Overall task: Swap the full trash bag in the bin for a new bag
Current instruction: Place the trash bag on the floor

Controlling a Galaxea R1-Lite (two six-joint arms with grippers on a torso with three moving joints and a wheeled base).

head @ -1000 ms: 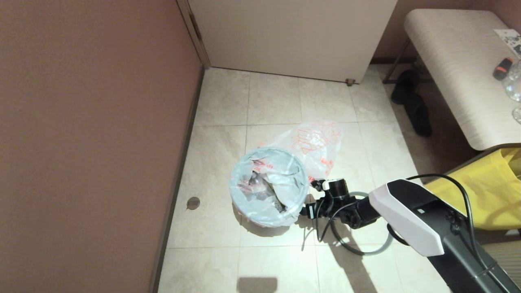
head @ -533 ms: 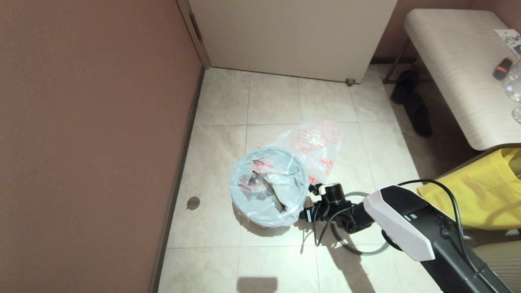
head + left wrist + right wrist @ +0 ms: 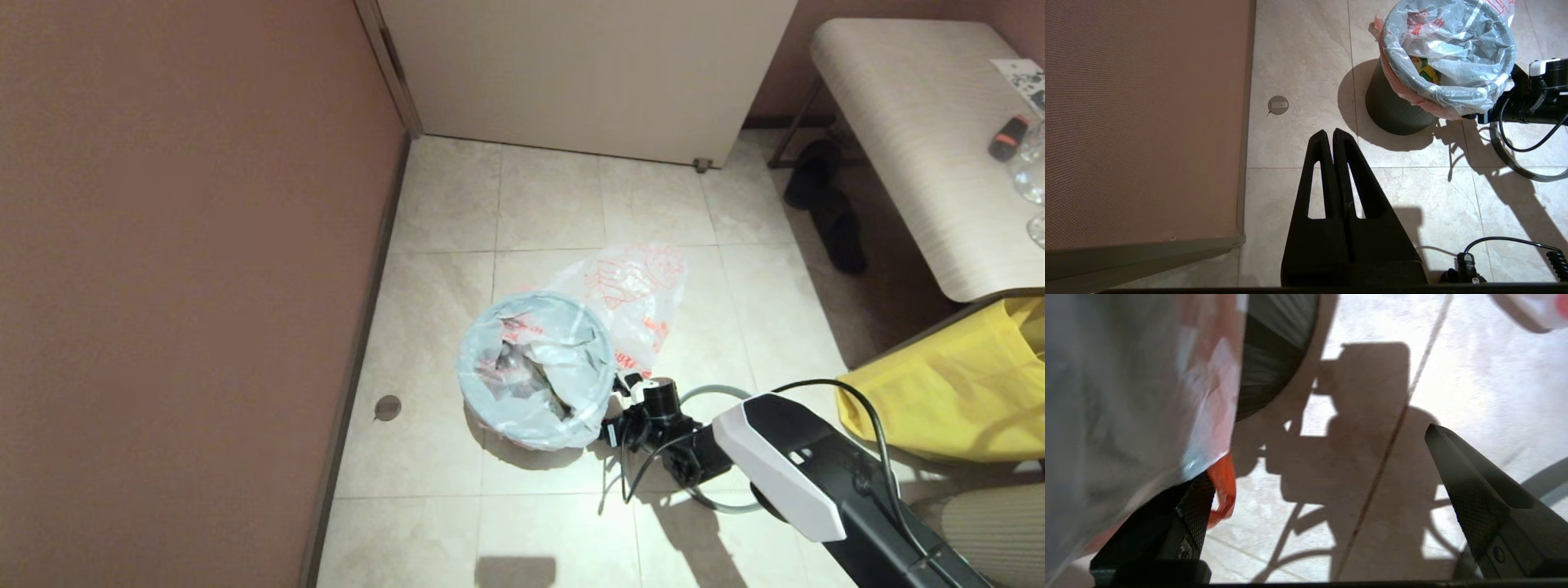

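The bin (image 3: 1392, 110) is being seen standing on the tiled floor (image 3: 555, 204), near the brown wall (image 3: 180, 245) and in front of a pale door (image 3: 588, 73). It is being lined by the full trash bag (image 3: 535, 371), whose thin whitish plastic is folded out over the rim and is hanging down the outside; crumpled contents are being shown inside its open mouth. Behind the bin, touching its far side, the new bag (image 3: 633, 294) with orange-red print is lying spread on the tiles. A small round floor plate (image 3: 388, 406) is set between the bin and the wall.

Just beside the bin, on its right, the right pincer (image 3: 1310, 490) is being held low over the floor with its fingers spread wide and nothing between them. In the right wrist view one finger (image 3: 1188, 522) is partly covered by the bag's overhanging skirt, an orange tab (image 3: 1222, 490) of plastic is dangling against it, and the other finger is standing well clear over bare tile. A grey hoop (image 3: 718, 445) is lying on the floor under the right arm, close to the bin.

The left pincer (image 3: 1333, 134) is being kept apart from the bin, its fingers pressed together on nothing.

Further right, a yellow bag (image 3: 947, 384), a tabletop (image 3: 914, 139) and dark slippers (image 3: 829, 204) beneath it are being shown
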